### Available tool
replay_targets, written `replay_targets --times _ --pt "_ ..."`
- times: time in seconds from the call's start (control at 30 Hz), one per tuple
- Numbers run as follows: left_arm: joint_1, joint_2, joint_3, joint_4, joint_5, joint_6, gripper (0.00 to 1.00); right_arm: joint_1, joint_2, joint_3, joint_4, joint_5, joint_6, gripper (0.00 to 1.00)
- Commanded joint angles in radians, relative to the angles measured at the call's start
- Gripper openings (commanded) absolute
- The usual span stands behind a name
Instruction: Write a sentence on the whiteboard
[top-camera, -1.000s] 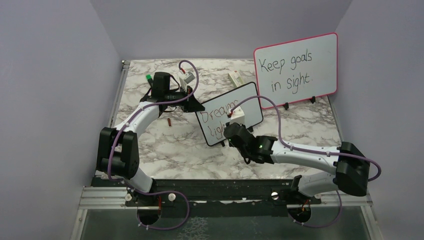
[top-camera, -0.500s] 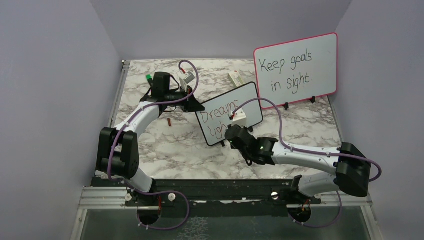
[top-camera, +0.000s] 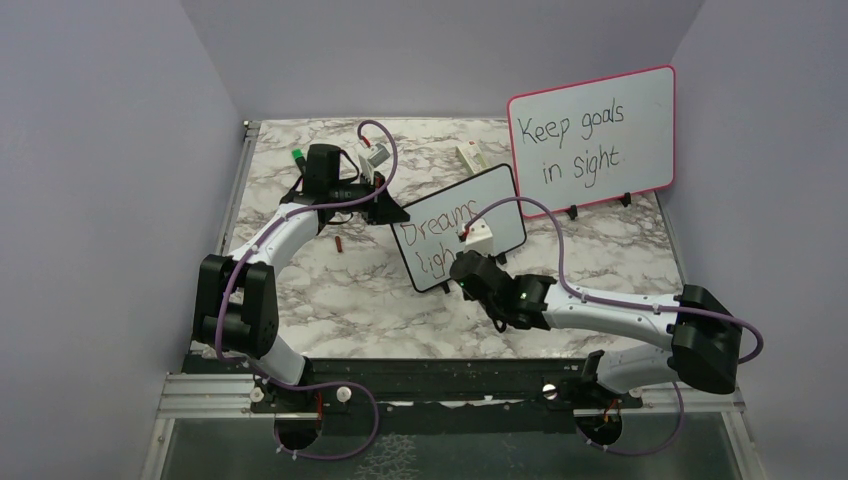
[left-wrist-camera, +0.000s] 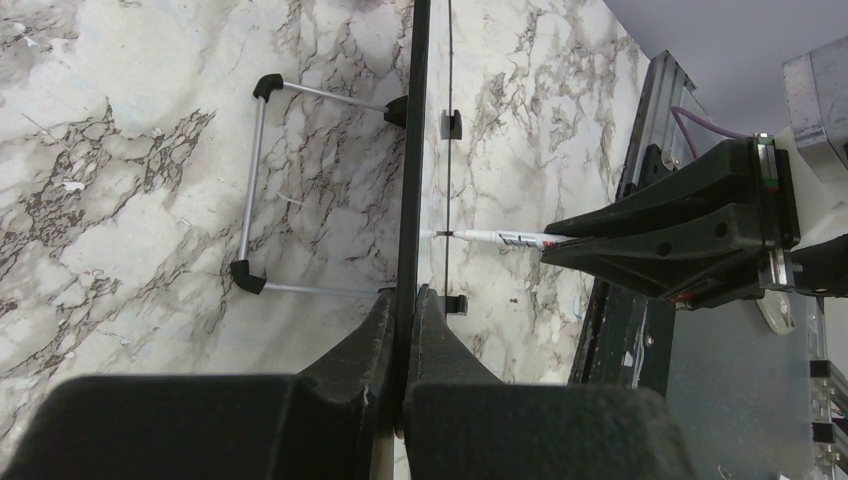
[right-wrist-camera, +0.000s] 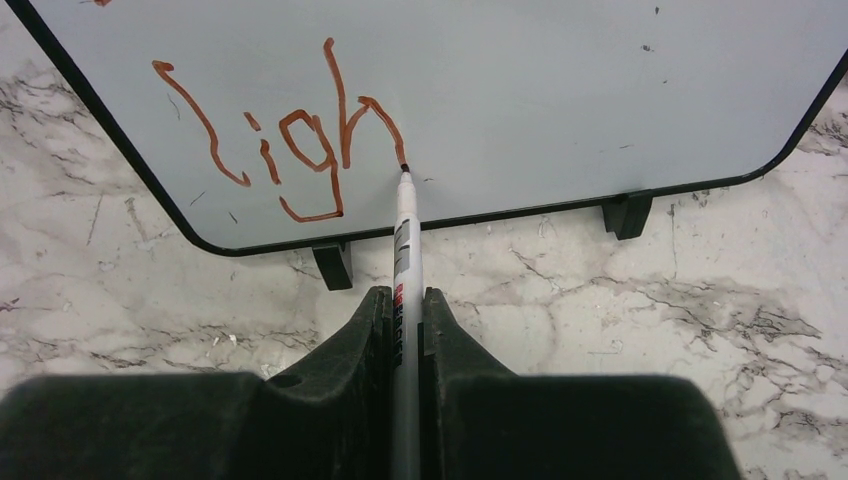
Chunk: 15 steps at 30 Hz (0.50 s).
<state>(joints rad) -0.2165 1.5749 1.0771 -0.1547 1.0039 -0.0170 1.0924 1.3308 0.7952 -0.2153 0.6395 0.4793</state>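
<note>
We see the glossy, round-cornered whiteboard (top-camera: 500, 185) standing mid-table on veined marble (top-camera: 330, 290), with our left gripper (left-wrist-camera: 404, 298) pinching its thin black edge. Our right gripper (right-wrist-camera: 404, 298) is clamped on a slim white marker (right-wrist-camera: 404, 215), its tip touching the red sentence (right-wrist-camera: 290, 150), which reads "ligh". The upper line is cut off at the right wrist view's top edge.

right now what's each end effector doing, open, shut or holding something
left end effector: closed on the edge of the whiteboard
right end effector: closed on the marker
</note>
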Motion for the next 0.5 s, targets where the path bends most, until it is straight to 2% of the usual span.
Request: replay_targets --times 0.0,0.23,0.47 --pt "-0.032 0.077 -0.051 -0.126 -0.205 0.073 0.00 -0.007 -0.019 -0.001 -0.015 -0.008 0.008 0.01" --pt "-0.032 0.076 -0.052 -0.126 -0.207 0.073 0.00 -0.006 -0.070 0.010 0.036 0.021 -0.038 0.01" --pt "-0.032 0.076 -0.052 -0.126 -0.208 0.074 0.00 -0.011 -0.047 0.031 0.067 0.030 -0.069 0.01"
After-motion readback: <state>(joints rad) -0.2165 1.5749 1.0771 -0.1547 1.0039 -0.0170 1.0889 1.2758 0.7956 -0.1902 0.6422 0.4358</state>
